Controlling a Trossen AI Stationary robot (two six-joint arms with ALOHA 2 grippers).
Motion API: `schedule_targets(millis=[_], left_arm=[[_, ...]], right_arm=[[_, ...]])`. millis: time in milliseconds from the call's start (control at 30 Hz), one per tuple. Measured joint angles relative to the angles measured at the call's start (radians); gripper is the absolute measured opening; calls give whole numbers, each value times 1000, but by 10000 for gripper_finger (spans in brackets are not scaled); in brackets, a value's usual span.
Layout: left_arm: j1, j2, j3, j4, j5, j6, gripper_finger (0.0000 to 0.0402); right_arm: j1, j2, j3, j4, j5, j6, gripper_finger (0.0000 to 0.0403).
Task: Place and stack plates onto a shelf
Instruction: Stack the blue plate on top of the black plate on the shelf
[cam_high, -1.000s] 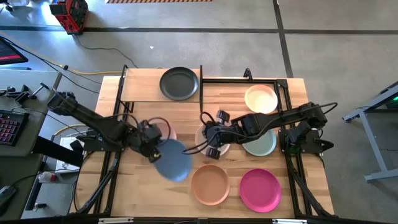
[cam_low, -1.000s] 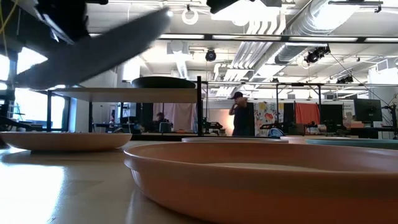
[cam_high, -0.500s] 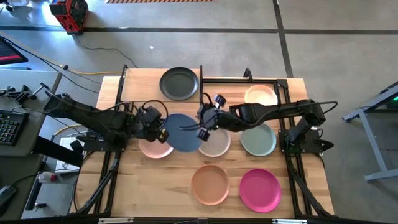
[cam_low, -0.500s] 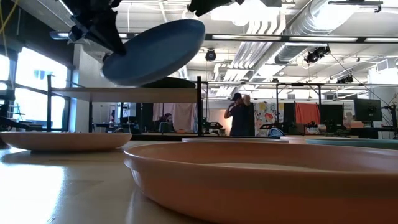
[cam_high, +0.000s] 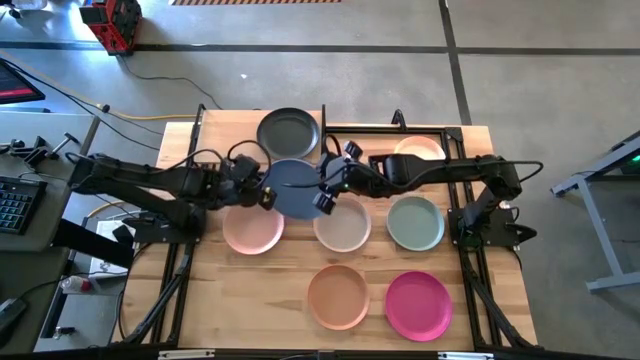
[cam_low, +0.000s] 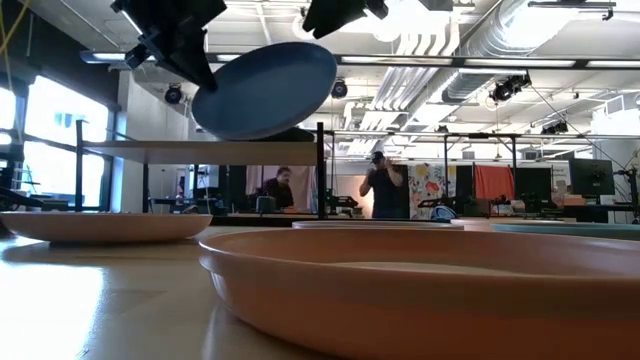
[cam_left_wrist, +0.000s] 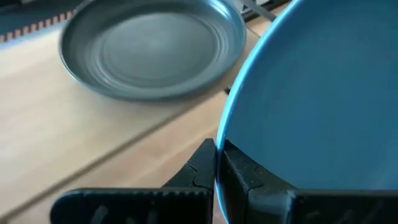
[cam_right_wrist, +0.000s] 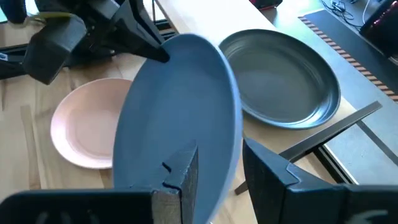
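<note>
Robotics lab/workshop, exposed ceiling ducts (cam_low: 450, 60), concrete floor (cam_high: 330, 80), monitors (cam_low: 590, 178), person (cam_low: 383, 187) in bkgd

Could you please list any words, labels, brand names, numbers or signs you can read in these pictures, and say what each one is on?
No text can be read in any view.
The blue plate, held by the left gripper and the right gripper, is plain.
The dark grey plate on the shelf bears no marking.
The colourful poster in the room behind is too blurred to read.
</note>
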Motion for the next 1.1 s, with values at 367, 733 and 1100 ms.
schedule_targets(millis=[367,733,1100], left_arm=[[54,1,63,47,-21,140,0],[70,3,63,54,-15,171,0],[101,3,63,65,21,207,24]], right_arm=[[-51,0,0,-18,-11,0,103],[-81,0,0,-21,-24,-15,8],[-124,0,0,-17,-72,11,2]])
